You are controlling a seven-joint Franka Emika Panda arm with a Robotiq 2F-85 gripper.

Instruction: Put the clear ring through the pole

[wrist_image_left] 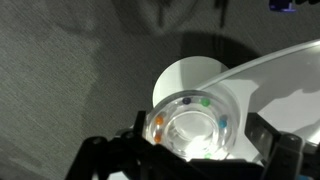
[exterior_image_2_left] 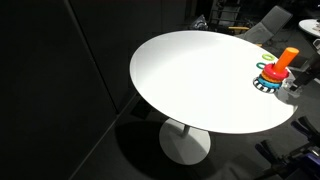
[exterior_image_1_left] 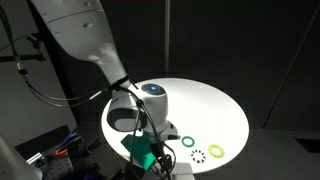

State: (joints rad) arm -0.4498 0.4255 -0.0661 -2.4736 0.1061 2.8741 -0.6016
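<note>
- The end effector (exterior_image_1_left: 152, 157) hangs low at the rim of the round white surface (exterior_image_1_left: 215, 105), under the bulky white arm (exterior_image_1_left: 85, 35) in an exterior view
- It is open, though in that view its tip is small and dark, and a green shape (exterior_image_1_left: 138, 148) sits right against it, which may be a part of it or not
- The black-and-white ring (exterior_image_1_left: 198, 154) lies flat on the surface near the end effector, off to its side, apart from it and not gripped
- The dark green ring (exterior_image_1_left: 188, 141) lies just beside the black-and-white ring, about as near to the end effector
- The yellow-green ring (exterior_image_1_left: 216, 150) lies beyond the black-and-white ring, farther from the end effector
- The pole (exterior_image_2_left: 287, 58) stands upright near the surface's edge in an exterior view, orange with a red collar (exterior_image_2_left: 272, 72) on a blue base (exterior_image_2_left: 267, 85); the end effector shows there at the right edge, close beside the pole
- In the wrist view dark fingers (wrist_image_left: 105, 158) frame a round see-through disc (wrist_image_left: 190, 128) with small coloured dots; what it is stays unclear
- Beyond it show the surface's edge and its round white pedestal foot (wrist_image_left: 185, 75)
</note>
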